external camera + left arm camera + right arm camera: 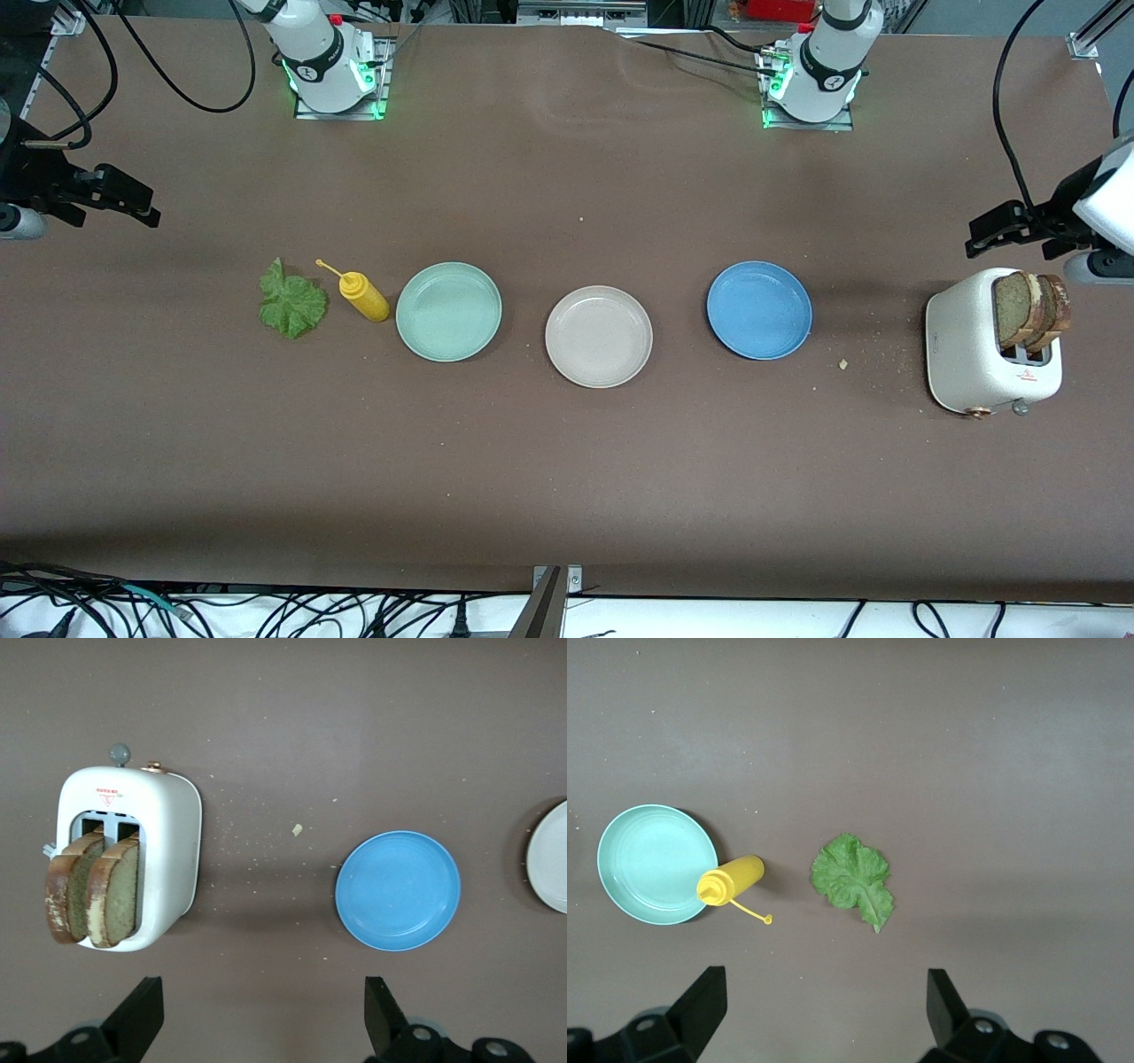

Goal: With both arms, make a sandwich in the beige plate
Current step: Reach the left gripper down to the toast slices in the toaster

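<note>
Centrally, beige plate (599, 337); neighbours apart

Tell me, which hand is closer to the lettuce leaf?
The right hand: it is open, up at the leaf's end of the table. The left hand is open above the toaster at the table's left-arm end.

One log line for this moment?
beige plate: bare | bread: in toaster | lettuce: on table | left hand: open, moving | right hand: open, waiting

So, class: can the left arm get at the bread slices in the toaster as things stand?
Probably yes. The left gripper is open, and the bread slices stand up out of the toaster with nothing covering them.
</note>
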Motion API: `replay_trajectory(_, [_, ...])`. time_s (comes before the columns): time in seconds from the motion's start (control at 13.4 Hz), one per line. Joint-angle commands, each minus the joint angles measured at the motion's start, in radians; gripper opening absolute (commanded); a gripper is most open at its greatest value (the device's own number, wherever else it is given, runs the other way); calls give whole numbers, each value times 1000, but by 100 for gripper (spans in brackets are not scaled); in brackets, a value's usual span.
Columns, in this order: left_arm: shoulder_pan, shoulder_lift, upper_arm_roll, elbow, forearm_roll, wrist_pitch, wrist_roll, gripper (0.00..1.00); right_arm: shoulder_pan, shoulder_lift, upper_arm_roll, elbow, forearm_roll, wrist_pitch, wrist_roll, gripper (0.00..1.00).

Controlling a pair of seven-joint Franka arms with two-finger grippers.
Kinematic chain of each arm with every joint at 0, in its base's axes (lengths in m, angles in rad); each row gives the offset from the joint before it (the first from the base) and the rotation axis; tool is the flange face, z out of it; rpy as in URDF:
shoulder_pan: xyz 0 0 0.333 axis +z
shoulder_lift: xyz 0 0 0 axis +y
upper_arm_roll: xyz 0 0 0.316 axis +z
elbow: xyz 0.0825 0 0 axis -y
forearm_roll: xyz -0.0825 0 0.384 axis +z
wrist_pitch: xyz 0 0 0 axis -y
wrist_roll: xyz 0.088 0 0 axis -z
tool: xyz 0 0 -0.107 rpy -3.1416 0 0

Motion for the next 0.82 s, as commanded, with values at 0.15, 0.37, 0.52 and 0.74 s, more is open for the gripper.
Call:
replay_trajectory(0.15, [96, 45, -5, -31, -14, 70, 151, 100, 3, -5, -3, 5, 9, -10, -14, 100])
replay_trajectory(0.37, [157, 39, -5, -152, -14, 220, 247, 100, 3, -5, -3, 5, 9, -13, -14, 100])
replay_trajectory(0.52, [185, 40, -5, -203, -14, 286, 297, 100, 3, -7, -3, 5, 9, -11, -14, 100])
replay_trajectory(0.74, [210, 39, -5, -284, -14, 383, 340, 100, 3, -5, -3, 5, 9, -13, -14, 100])
